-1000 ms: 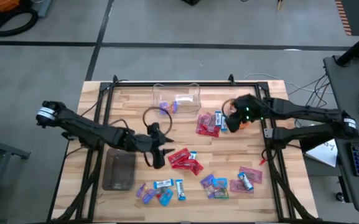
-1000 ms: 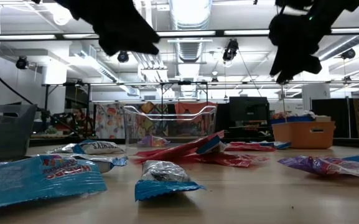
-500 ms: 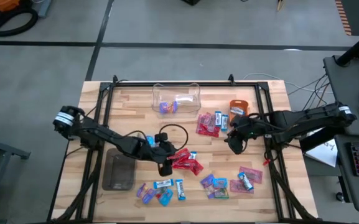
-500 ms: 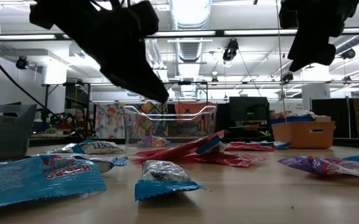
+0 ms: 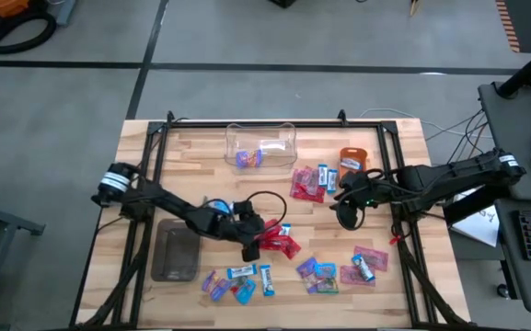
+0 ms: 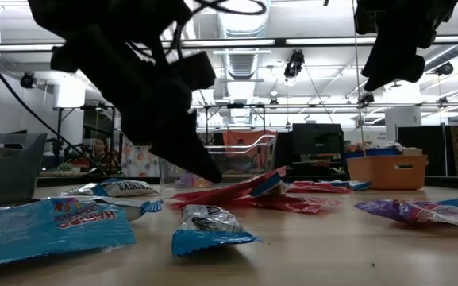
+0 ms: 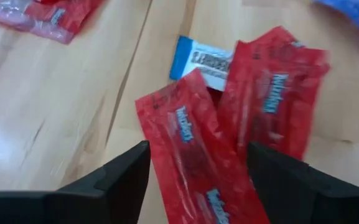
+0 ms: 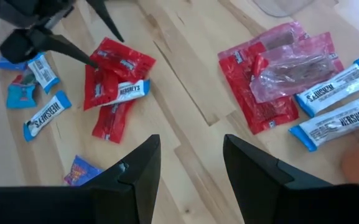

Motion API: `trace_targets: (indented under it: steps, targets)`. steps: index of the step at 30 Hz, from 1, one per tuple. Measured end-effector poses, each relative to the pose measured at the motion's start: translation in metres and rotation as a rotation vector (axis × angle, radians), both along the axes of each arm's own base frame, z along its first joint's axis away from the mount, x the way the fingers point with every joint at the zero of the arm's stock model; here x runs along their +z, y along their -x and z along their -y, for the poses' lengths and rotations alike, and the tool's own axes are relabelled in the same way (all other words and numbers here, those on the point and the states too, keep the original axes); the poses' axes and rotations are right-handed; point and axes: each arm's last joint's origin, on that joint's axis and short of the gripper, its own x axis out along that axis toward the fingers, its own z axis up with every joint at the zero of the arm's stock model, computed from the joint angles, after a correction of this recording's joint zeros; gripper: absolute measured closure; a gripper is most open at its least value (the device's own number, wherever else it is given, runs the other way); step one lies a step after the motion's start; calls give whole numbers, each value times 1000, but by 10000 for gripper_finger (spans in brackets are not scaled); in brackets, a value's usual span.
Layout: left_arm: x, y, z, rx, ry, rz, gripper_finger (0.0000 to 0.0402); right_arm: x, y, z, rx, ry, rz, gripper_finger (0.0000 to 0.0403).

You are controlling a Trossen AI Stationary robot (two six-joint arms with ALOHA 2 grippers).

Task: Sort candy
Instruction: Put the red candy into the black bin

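The left tool (image 5: 249, 246) has come down from above the surface onto the red candy (image 5: 274, 237) near the surface's (image 5: 403, 294) middle, its fingers spread wide, straddling one red packet (image 7: 191, 155), seemingly not yet gripping. More candy lies scattered toward the front edge. The right tool (image 5: 348, 217) hovers released near the right edge.

We read HERSHEY'S on the blue-and-white candy wrappers (image 8: 328, 85) and on another (image 8: 127, 91) lying among the red packets (image 8: 114, 67)
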Motion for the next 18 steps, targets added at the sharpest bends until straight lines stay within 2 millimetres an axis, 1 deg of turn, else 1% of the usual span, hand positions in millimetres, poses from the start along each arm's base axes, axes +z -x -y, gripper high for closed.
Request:
trace_targets:
  steps: [5, 8, 10, 16, 18]
  targets:
    - [-14, -1, -4, 23, -3, -46, 174, -1, -3, 0, -5, -4, 1, 236]
    - [-17, -2, -5, 26, -3, -51, 197, -3, -6, -1, -4, -4, 1, 236]
    - [-18, -2, -4, 28, -1, -51, 220, -4, -7, -1, -4, -2, -7, 236]
    - [-18, -2, -4, 27, 5, -55, 312, -11, -14, -2, -5, 7, -31, 236]
    - [-18, -2, -5, 27, 5, -56, 337, -13, -17, -3, -2, 10, -36, 236]
